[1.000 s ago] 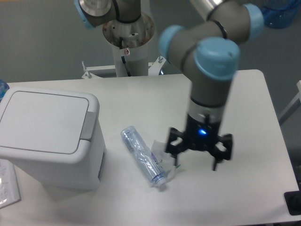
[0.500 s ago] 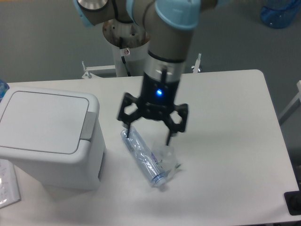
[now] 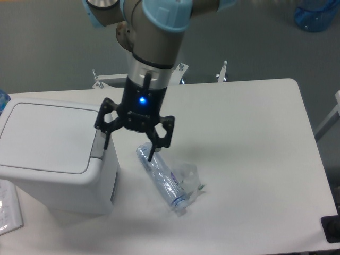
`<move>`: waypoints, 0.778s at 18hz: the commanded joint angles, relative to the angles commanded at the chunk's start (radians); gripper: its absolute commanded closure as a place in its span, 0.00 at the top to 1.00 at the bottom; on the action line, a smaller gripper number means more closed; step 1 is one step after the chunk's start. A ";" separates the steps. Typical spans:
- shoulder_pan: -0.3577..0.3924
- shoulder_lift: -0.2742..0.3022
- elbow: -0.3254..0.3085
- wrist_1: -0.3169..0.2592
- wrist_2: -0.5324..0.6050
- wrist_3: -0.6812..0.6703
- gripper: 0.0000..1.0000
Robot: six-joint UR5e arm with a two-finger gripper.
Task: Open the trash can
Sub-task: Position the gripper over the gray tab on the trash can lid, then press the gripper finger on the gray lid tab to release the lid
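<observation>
Camera view showed the black two-finger gripper (image 3: pixel 130 148), fingers spread apart, hovering at the lidded white boxy plastic trash can's (image 3: pixel 53 154) right edge, beside a crushed clear plastic bottle (image 3: pixel 166 178).

One trash can (image 3: pixel 53 151), one crushed clear bottle (image 3: pixel 162 178), one gripper (image 3: pixel 130 144) and one table (image 3: pixel 265 159) are counted, with what may be one blue container (image 3: pixel 316 13) cut off at upper right.
</observation>
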 joint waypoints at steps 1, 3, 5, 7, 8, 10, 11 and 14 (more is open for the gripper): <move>0.000 0.003 -0.005 0.002 0.000 0.002 1.00; 0.000 0.006 -0.006 0.005 0.000 0.005 1.00; 0.002 0.006 -0.005 0.011 0.005 0.008 1.00; 0.002 0.006 -0.009 0.040 0.017 0.008 1.00; 0.002 0.006 -0.014 0.052 0.023 0.008 1.00; 0.002 0.006 -0.023 0.080 0.047 0.008 1.00; 0.002 0.006 -0.028 0.089 0.064 0.009 1.00; 0.002 0.012 -0.052 0.098 0.092 0.009 1.00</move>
